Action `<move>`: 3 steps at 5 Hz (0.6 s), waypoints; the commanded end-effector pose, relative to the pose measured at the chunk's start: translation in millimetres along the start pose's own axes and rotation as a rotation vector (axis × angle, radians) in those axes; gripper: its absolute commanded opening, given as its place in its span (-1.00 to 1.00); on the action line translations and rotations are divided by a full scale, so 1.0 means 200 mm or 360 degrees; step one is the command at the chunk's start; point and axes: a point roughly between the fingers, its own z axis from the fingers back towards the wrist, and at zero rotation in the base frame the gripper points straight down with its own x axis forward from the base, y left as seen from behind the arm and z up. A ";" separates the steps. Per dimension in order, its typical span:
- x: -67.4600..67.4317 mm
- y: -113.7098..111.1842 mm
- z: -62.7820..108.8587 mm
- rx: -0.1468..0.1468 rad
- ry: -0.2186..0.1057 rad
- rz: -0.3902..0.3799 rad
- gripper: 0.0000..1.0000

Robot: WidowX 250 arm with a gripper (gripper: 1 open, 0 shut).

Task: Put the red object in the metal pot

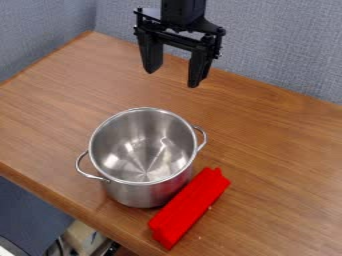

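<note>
Wooden table (54, 110): the wide-open, empty pincer (178, 68) should descend astride the red object (189, 208) at the near edge, beside the metal pot (142, 156).

I count one metal pot (144, 157) and one red object (189, 208) on one wooden table (261, 125). My one gripper (175, 65) has two fingers (151, 57).

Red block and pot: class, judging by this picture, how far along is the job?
Nothing is done yet: the red block lies on the table beside the metal pot, which is empty. The gripper hangs open above the table, behind the pot, holding nothing. Grasping, lifting and placing remain.
</note>
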 end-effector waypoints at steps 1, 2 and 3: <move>-0.02 -0.01 -0.03 0.0000 0.0025 -0.0006 1.00; -0.08 -0.09 -0.06 -0.0013 0.0046 -0.0089 1.00; -0.17 -0.19 -0.07 0.0011 0.0000 -0.0161 1.00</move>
